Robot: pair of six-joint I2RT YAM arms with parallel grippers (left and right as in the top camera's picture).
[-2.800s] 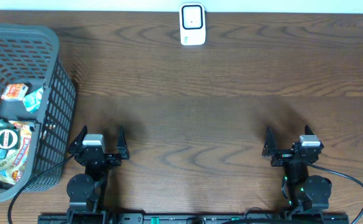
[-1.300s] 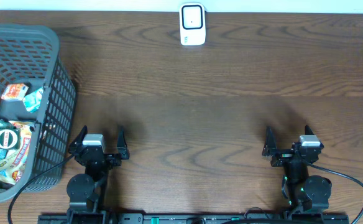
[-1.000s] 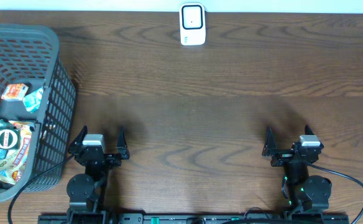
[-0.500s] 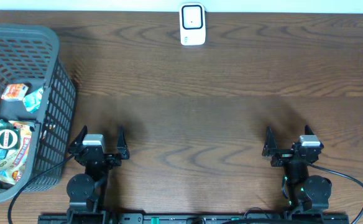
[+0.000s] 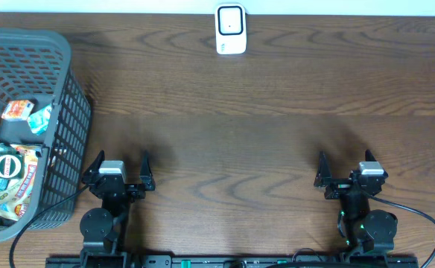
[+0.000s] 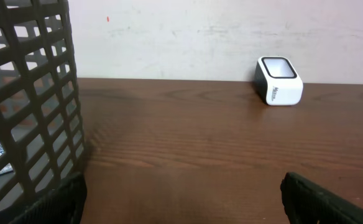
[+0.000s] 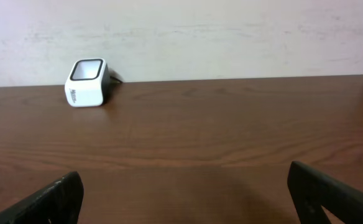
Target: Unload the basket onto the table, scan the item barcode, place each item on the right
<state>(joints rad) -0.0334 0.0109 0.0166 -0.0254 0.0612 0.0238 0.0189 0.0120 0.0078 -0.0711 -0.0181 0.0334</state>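
The items are snack packets lying in the dark mesh basket [image 5: 62, 112] at the table's left: a large colourful packet [image 5: 10, 177] and a small orange-and-teal one [image 5: 22, 112]. No barcode shows on them. The white scanner [image 5: 231, 30] stands at the far edge in the middle, also visible as the scanner [image 6: 280, 81] and the scanner [image 7: 87, 83]. My left gripper [image 5: 121, 161] rests open just right of the basket, nothing between its fingers. My right gripper [image 5: 344, 161] is open and empty at the near right.
The basket wall [image 6: 38, 93] fills the left side of the left wrist view, close to my left finger. A pale wall rises behind the table's far edge. Bare brown wood [image 5: 232, 149] lies between the grippers and the scanner.
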